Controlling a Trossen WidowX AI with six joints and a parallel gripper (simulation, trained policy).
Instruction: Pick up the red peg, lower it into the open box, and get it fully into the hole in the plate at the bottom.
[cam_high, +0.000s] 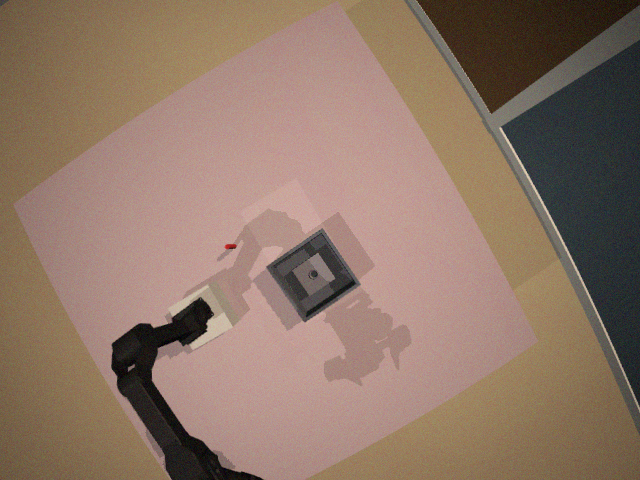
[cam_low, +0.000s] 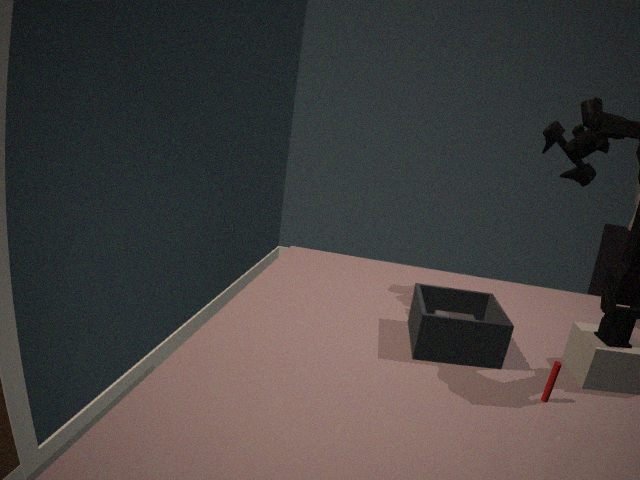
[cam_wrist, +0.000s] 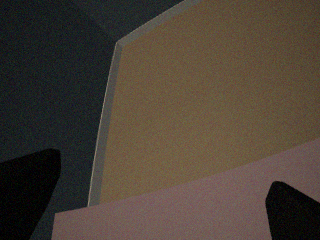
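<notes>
The red peg (cam_high: 230, 246) (cam_low: 551, 382) stands on end on the pink table, between the arm's base block and the box in the exterior view, apart from both. The open dark grey box (cam_high: 295, 248) (cam_low: 457, 342) stands on the table. The light plate (cam_high: 301, 280) (cam_low: 450, 314) lies at its bottom, and the round hole (cam_high: 312, 274) in it looks dark, with no peg in it. My gripper (cam_low: 552, 164) (cam_wrist: 167, 180) is open and empty, raised high above the table, well away from the peg. It is outside the top view.
The arm's base stands on a pale block (cam_high: 221, 321) (cam_low: 611, 369) near the peg. The arm rises from it and casts shadows around the box. The pink table top (cam_high: 206, 155) (cam_low: 310, 387) (cam_wrist: 200, 215) has its edge in the wrist view, with tan floor and dark walls beyond.
</notes>
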